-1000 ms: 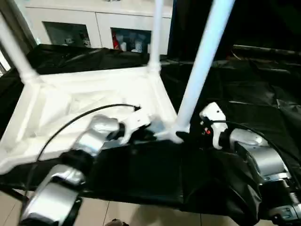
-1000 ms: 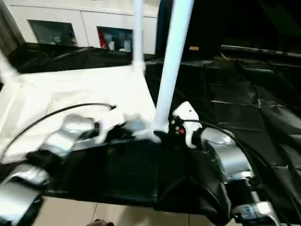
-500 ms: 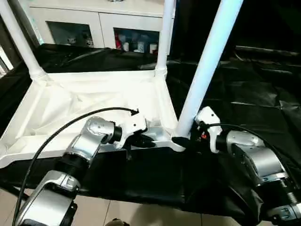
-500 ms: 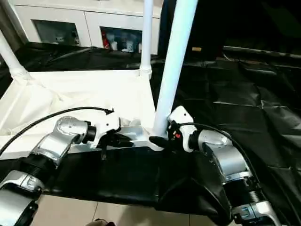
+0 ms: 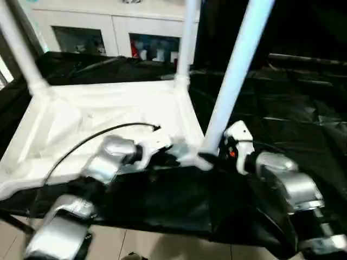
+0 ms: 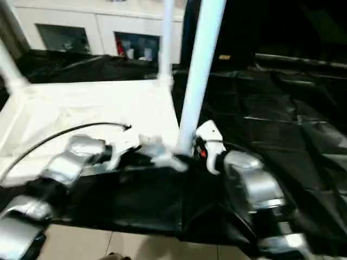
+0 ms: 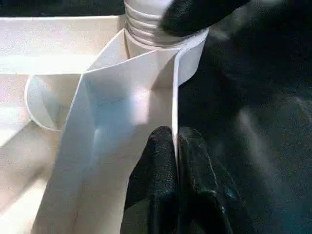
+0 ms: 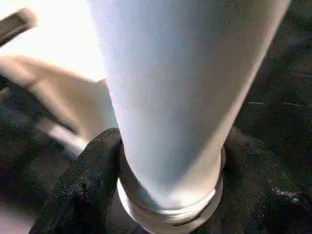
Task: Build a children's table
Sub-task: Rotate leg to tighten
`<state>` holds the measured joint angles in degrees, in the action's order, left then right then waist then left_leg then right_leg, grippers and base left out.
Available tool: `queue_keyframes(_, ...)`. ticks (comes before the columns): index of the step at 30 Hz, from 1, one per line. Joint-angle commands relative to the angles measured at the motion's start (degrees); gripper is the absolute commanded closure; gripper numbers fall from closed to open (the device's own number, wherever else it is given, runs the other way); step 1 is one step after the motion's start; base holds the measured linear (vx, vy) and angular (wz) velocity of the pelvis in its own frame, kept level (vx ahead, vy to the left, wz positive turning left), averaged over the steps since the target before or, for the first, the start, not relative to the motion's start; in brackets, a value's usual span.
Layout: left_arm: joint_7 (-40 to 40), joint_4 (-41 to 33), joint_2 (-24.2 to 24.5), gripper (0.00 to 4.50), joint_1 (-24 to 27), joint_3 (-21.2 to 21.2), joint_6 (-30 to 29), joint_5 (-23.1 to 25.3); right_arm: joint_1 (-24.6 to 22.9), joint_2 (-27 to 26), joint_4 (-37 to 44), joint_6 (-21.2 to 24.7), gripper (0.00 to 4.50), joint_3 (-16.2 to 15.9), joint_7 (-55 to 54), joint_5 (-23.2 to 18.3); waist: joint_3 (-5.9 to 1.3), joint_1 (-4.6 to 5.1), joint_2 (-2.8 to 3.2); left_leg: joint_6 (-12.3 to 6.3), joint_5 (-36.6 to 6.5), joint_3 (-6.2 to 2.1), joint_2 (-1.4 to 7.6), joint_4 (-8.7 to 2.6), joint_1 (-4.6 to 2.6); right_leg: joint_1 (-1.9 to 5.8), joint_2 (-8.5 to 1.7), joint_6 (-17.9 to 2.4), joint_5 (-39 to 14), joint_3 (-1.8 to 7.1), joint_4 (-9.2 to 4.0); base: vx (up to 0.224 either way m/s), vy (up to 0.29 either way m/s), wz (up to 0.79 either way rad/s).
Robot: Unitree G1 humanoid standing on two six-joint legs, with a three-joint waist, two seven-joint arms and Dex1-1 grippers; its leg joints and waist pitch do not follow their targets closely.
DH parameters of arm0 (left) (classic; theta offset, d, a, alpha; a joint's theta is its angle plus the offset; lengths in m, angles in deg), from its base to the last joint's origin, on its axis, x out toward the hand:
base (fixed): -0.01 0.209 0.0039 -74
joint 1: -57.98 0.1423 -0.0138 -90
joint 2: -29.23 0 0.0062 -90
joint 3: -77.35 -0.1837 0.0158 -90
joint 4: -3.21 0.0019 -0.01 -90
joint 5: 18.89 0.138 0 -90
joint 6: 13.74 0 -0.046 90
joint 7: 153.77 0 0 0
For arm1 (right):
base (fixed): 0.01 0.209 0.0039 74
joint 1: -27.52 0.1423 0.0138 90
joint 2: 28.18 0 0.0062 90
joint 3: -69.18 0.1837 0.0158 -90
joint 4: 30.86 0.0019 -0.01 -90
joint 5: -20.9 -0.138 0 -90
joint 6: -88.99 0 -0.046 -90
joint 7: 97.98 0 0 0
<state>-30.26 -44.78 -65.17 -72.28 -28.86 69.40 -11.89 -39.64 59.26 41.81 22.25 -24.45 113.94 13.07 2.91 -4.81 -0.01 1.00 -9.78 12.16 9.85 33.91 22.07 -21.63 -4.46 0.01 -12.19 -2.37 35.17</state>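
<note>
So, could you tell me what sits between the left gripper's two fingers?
The thin near side wall of the white tabletop: in the left wrist view the left gripper pinches it, one finger on each face.

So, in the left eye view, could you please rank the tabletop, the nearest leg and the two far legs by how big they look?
1. Tabletop.
2. Nearest leg, thickest, though closeness to the camera inflates it.
3. Far left leg.
4. Far right leg.
</note>
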Motion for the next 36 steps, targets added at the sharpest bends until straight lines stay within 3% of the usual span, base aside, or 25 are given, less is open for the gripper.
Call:
queue_keyframes(1,7.3,2.3,-4.6,4.5,-1.3,0.1,-1.5,0.1,-0.3,-3.4,-4.5,2.3,1.76,0.0,-8.5,2.0,-3.09,0.35,-0.74,2.18,-16.1,-2.39,3.82,-4.56,-2.19,0.87,-4.85,-11.5,-17.1,2.47,-5.14,0.0,0.0,0.0)
queue_keyframes(5,13.6,6.2,-9.7,4.5,-3.8,-0.9,-1.7,1.5,2.5,-9.3,-8.4,1.4,1.77,1.9,-18.3,2.8,-3.09,0.61,-0.35,3.35,-18.1,-2.49,3.67,-4.77,-2.49,0.56,-4.82,-10.4,-18.3,2.61,-5.57,0.0,0.0,0.0)
queue_keyframes(10,13.4,7.1,-9.9,4.5,-4.5,-1.3,0.1,2.3,3.1,-10.7,-9.4,-1.0,1.77,1.0,-18.3,3.7,-3.19,0.4,-0.34,1.85,-16.2,-2.4,3.59,-4.76,-2.05,1.01,-4.79,-9.7,-14.5,2.68,-5.51,0.0,0.0,0.0)
queue_keyframes(12,12.4,7.0,-9.0,4.5,-4.4,-1.0,0.9,2.3,3.1,-10.8,-8.9,-3.4,1.21,1.6,-16.8,2.8,-3.16,0.42,-0.3,1.69,-16.3,-2.46,3.66,-4.83,-1.97,1.03,-4.82,-9.8,-14.9,2.63,-5.49,0.0,0.0,0.0)
queue_keyframes(15,11.7,6.8,-8.1,4.5,-4.3,-1.0,1.7,2.4,3.1,-10.6,-8.5,-4.0,1.01,2.2,-16.1,2.1,-3.16,0.49,-0.29,1.66,-17.0,-2.53,3.7,-4.92,-1.96,1.02,-4.79,-9.6,-15.8,2.61,-5.54,0.0,0.0,0.0)
queue_keyframes(17,9.0,5.9,-5.8,4.5,-3.4,-0.5,2.6,1.7,3.6,-7.4,-6.8,-4.4,0.63,2.0,-11.0,1.5,-3.22,0.48,-0.37,1.47,-16.6,-2.51,3.7,-4.94,-1.95,1.06,-4.74,-9.9,-14.8,2.59,-5.42,0.0,0.0,0.0)
queue_keyframes(20,6.0,5.0,-4.0,4.5,-2.6,-0.3,4.6,0.8,3.3,-4.2,-4.8,-4.4,0.57,1.1,-5.5,0.8,-3.31,0.34,-0.55,0.2,-14.9,-2.4,3.7,-4.72,-1.62,1.5,-4.77,-10.2,-12.3,2.59,-5.21,0.0,0.0,0.0)
queue_keyframes(22,4.1,4.5,-2.9,4.5,-2.0,-0.4,5.9,0.4,2.4,-1.7,-2.8,-4.0,0.57,-0.1,-1.1,0.2,-3.57,0.31,-0.72,-0.8,-12.2,-2.31,3.71,-4.46,-1.41,1.61,-4.77,-11.0,-8.6,2.55,-4.7,0.0,0.0,0.0)
queue_keyframes(23,1.6,4.0,-1.7,4.5,-1.4,-0.4,7.7,-0.3,1.3,1.2,-0.7,-4.1,0.57,-1.6,4.0,-0.2,-3.7,0.0,-0.68,-2.58,-8.9,-2.12,3.73,-4.07,-1.21,1.8,-4.65,-11.7,-3.3,2.55,-4.22,0.0,0.0,0.0)
queue_keyframes(27,-3.6,2.1,0.3,4.5,0.0,-0.7,8.1,-1.5,-0.4,5.8,2.0,-4.4,0.57,-3.6,11.3,-0.8,-3.82,-0.3,-0.61,-4.61,-6.8,-2.0,3.81,-3.74,-1.15,1.87,-4.61,-13.6,1.0,2.34,-3.59,0.0,0.0,0.0)
queue_keyframes(28,-7.0,0.6,1.7,4.5,0.8,-0.9,7.9,-2.4,-1.1,8.5,3.4,-4.2,0.57,-4.5,16.0,-1.3,-3.7,-0.26,-0.61,-4.69,-7.5,-2.01,3.89,-3.83,-1.2,1.76,-4.64,-14.0,-0.3,2.24,-3.72,0.0,0.0,0.0)
queue_keyframes(32,-13.0,-3.0,4.2,4.5,2.4,-1.4,6.1,-4.4,-0.6,10.2,3.4,-3.9,0.57,-5.1,19.0,-1.5,-3.41,-0.22,-0.47,-3.07,-10.8,-1.98,4.19,-4.14,-1.38,1.46,-4.67,-14.3,-6.7,2.26,-4.13,0.0,0.0,0.0)
queue_keyframes(36,-15.1,-4.6,4.8,4.5,3.2,-1.4,5.3,-5.3,-0.2,10.4,2.8,-4.0,0.57,-5.5,19.5,-1.4,-3.37,-0.39,-0.62,-1.8,-11.9,-1.9,4.19,-4.21,-1.67,1.17,-4.71,-13.9,-9.1,2.42,-4.33,0.0,0.0,0.0)
